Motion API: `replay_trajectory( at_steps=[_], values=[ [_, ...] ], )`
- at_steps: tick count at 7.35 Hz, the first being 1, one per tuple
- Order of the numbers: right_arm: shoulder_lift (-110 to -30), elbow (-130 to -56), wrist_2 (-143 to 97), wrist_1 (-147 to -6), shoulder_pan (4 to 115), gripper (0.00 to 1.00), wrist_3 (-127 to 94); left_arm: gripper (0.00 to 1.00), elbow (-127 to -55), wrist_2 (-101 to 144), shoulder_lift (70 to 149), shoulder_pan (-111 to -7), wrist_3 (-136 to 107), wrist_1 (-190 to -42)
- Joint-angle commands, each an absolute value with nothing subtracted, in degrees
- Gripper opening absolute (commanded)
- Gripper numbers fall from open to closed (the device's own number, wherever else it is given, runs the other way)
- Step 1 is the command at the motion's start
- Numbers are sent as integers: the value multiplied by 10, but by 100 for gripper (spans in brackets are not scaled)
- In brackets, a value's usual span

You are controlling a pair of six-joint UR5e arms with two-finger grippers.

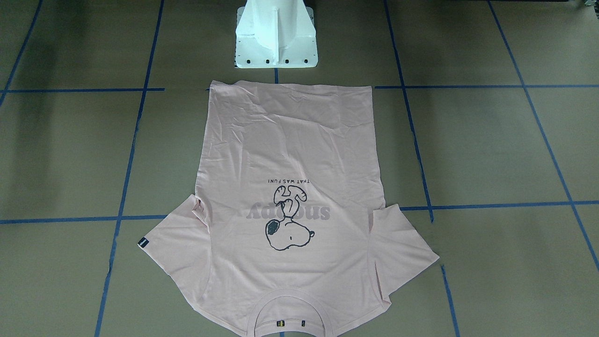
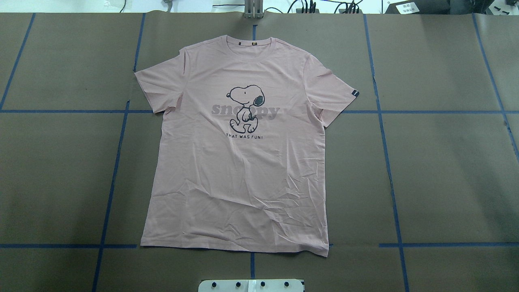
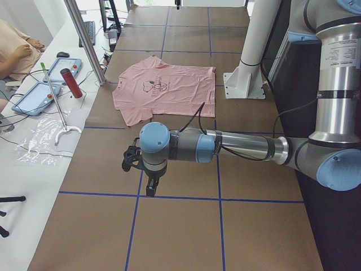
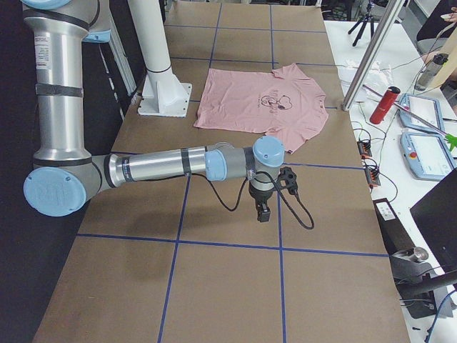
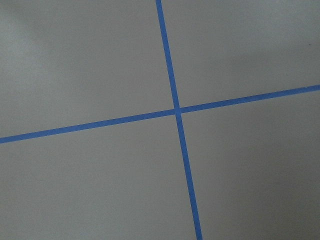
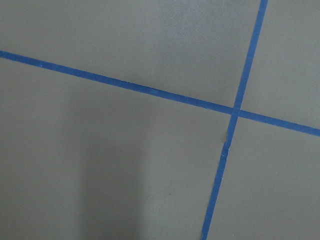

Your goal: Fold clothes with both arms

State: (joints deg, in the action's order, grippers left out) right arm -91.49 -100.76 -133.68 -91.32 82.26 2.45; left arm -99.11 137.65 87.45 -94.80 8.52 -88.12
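Note:
The pale pink T-shirt (image 2: 239, 162) lies flat and print up on the brown table, neck toward the far edge and hem toward the robot's base. It also shows in the front view (image 1: 290, 140) and both side views (image 3: 166, 90) (image 4: 260, 103). My left gripper (image 3: 151, 188) points down over bare table off the shirt's left side, well clear of it. My right gripper (image 4: 263, 212) points down over bare table off its right side. Both show only in the side views, so I cannot tell whether they are open or shut. The wrist views show only table and blue tape.
The white pedestal base (image 1: 276, 35) stands just behind the shirt's hem. Blue tape lines (image 2: 389, 170) grid the table. Beyond the far edge a bench holds tablets and a red bottle (image 3: 71, 83), with a metal post (image 3: 84, 39) and a seated person (image 3: 14, 51).

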Motion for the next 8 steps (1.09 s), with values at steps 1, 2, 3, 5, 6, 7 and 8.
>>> replay_trajectory(
  at_steps=[1, 2, 3, 5, 6, 7, 8],
  values=[
    [-906, -1006, -1339, -900, 811, 100, 25, 100, -1000, 1387, 873, -947, 87, -882],
    [-905, -1005, -1340, -852, 788, 100, 19, 100, -1003, 1388, 872, -947, 87, -886],
    [-895, -1005, -1340, -822, 759, 100, -73, 100, -1008, 1407, 874, -943, 82, -897],
    [-837, -986, -1336, -759, 673, 100, -237, 100, -1033, 1408, 872, -931, 85, -918],
    [-793, -964, -1333, -749, 640, 100, -305, 100, -1048, 1407, 871, -914, 85, -916],
    [-745, -929, -1323, -748, 619, 100, -355, 100, -1049, 1408, 868, -913, 81, -911],
    [-687, -875, -1322, -748, 603, 99, -376, 100, -1042, 1409, 867, -913, 77, -911]
  ],
)
